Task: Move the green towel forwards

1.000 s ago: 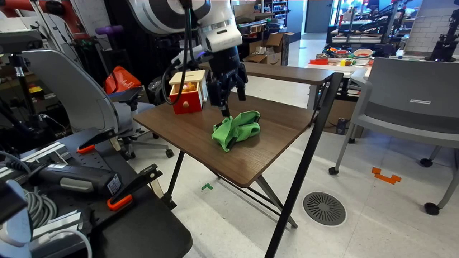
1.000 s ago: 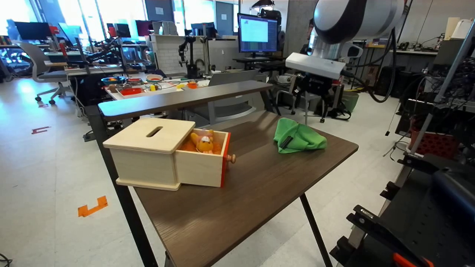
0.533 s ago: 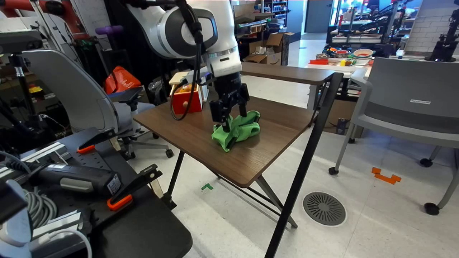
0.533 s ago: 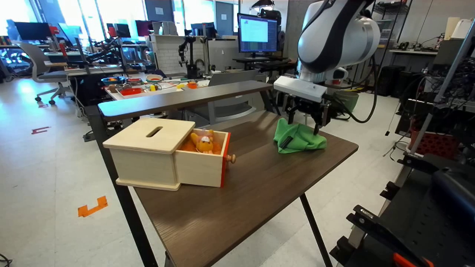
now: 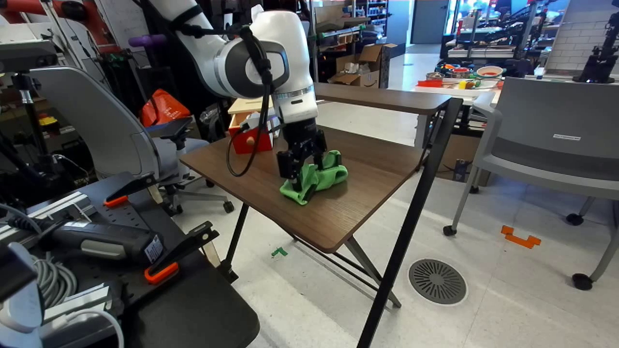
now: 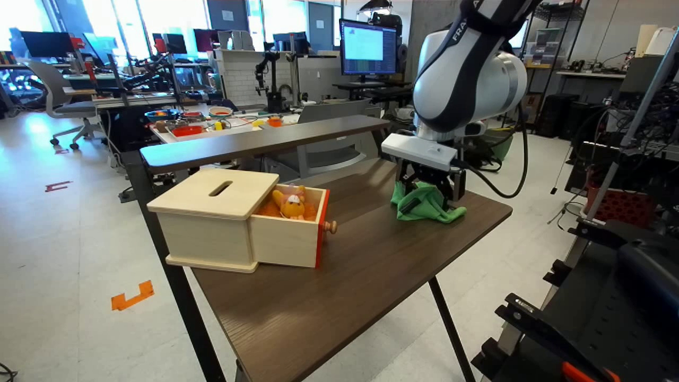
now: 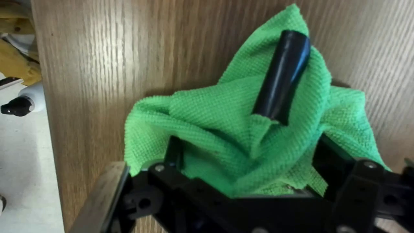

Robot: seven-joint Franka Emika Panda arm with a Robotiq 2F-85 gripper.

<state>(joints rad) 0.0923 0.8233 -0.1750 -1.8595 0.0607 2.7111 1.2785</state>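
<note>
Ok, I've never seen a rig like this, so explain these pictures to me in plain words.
The machine is a robot arm, shown in both exterior views by cameras standing outside it. The remaining picture comes from a camera on its wrist, looking at the green towel.

That towel lies bunched on a brown table, with a dark rod-like piece on it that I can't identify. A wooden box stands there too, its drawer pulled out with an orange toy inside.

At the end of the arm is the tool, used for grasping. Its fingers stand apart with cloth between them, so nothing looks firmly held.
</note>
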